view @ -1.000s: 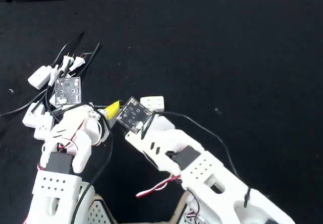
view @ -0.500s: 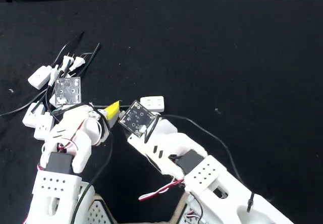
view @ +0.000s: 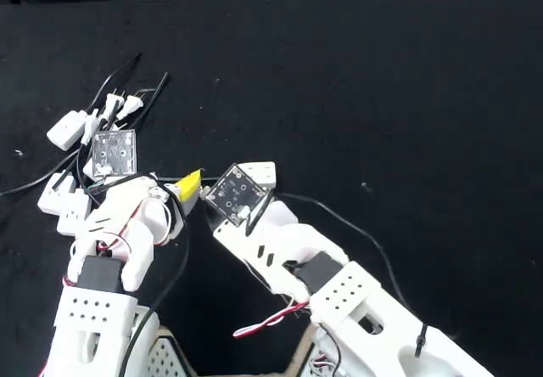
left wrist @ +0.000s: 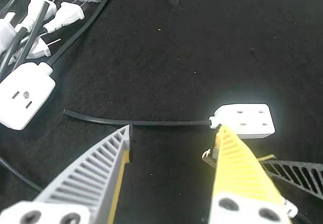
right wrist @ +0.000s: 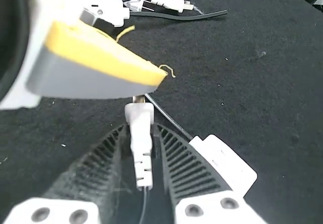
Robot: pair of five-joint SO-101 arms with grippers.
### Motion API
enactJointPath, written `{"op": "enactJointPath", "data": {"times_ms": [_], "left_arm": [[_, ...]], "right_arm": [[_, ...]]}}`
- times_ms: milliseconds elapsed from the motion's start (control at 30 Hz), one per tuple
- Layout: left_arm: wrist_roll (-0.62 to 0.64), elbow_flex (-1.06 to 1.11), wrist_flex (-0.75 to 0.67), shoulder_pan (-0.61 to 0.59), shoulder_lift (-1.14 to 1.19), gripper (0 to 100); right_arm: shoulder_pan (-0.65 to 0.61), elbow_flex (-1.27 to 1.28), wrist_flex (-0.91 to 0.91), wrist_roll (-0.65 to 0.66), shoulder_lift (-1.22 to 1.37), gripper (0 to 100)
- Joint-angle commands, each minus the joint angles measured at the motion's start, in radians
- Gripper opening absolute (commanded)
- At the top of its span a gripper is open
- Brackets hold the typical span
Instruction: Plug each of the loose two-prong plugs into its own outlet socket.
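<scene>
White plug (right wrist: 140, 146) clamped in right claw (right wrist: 140, 129), nudged toward socket block (right wrist: 222, 167); left claw (left wrist: 172, 130) agape.

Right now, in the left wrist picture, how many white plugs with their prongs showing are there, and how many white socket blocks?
White plugs with prongs showing: 3
White socket blocks: 2
Total: 5

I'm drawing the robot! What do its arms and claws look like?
The left arm and right arm are white plastic with holes and red wires. The left claw has grey and yellow ribbed fingers; the right claw has dark ones.
</scene>
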Motion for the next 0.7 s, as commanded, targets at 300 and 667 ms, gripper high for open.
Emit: {"op": "enactJointPath", "data": {"times_ms": [300, 667], "left_arm": [[-0.009, -0.005, -0.014, 0.010, -0.005, 27], [-0.009, -0.005, -0.014, 0.013, -0.005, 27]], "right_arm": [[-0.006, -0.065, -0.074, -0.011, -0.050, 1.0], [-0.005, -0.065, -0.095, -0.066, -0.051, 1.0]]}}
